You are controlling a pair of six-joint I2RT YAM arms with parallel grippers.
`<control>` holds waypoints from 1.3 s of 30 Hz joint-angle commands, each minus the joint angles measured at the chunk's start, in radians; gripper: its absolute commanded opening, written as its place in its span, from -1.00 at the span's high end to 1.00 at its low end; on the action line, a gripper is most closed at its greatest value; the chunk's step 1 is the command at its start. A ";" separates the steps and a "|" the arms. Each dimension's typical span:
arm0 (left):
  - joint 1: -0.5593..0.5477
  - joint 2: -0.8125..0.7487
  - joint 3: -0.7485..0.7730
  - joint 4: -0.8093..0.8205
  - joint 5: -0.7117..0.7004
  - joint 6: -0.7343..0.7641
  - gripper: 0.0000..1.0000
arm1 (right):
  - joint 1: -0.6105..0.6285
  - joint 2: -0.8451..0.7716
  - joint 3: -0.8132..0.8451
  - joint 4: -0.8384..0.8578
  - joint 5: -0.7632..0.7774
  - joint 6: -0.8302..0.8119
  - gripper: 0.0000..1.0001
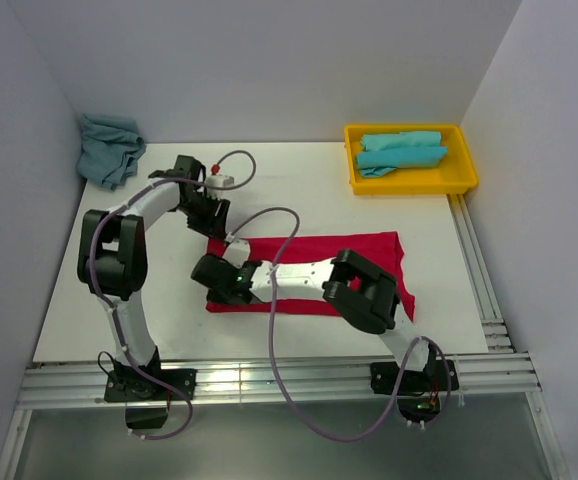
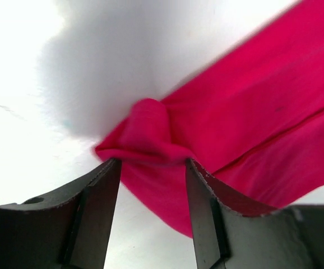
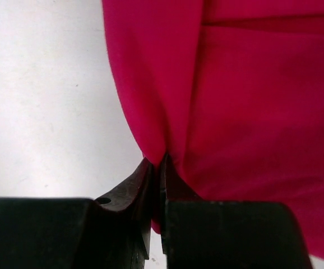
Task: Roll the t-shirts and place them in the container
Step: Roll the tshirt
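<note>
A red t-shirt (image 1: pixel 319 245) lies flat near the middle of the white table (image 1: pixel 199 335), folded into a long band that runs left to right, with both arms reaching to its left end. Two turquoise t-shirts (image 1: pixel 401 150) lie in the yellow tray (image 1: pixel 409 185) at the upper right of the top view. A crumpled turquoise shirt (image 1: pixel 109 148) sits in the upper left corner, well apart from the rest.

In the left wrist view, the left gripper (image 2: pixel 152 165) has its dark fingers (image 2: pixel 97 202) standing apart. A bunched-up corner of the red cloth rises just ahead of the gap between them, and more cloth spreads toward the upper right of the frame. Neither finger presses on the cloth. From above, this gripper sits at the upper left corner of the red band.

In the right wrist view, the right gripper (image 3: pixel 157 168) has its fingers (image 3: pixel 134 190) drawn together on a narrow pinch of the red fabric at its left edge. The cloth puckers upward from the tips, with bare table on the left of the frame. From above, the right arm stretches across the band and its gripper is at the lower left corner
</note>
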 commanded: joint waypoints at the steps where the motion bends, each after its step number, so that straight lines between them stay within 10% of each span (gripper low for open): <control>1: 0.066 -0.079 0.088 -0.001 0.132 -0.028 -0.11 | -0.018 -0.062 -0.204 0.261 -0.126 0.047 0.96; 11: 0.194 -0.093 0.070 -0.098 0.345 0.036 -0.18 | -0.083 -0.172 -0.582 0.883 -0.244 0.237 1.00; 23: 0.179 0.042 -0.053 -0.025 0.501 0.064 -0.18 | -0.103 -0.100 -0.695 1.131 -0.324 0.347 1.00; 28: 0.125 0.044 -0.069 0.061 0.411 -0.009 -0.08 | -0.104 -0.106 -0.703 1.116 -0.315 0.343 1.00; 33: 0.079 0.003 -0.079 0.126 0.189 -0.123 0.62 | -0.098 -0.168 -0.651 0.854 -0.234 0.271 0.97; 39: 0.044 -0.033 -0.067 0.120 0.037 -0.155 0.99 | -0.046 -0.222 -0.418 0.270 -0.007 0.151 0.35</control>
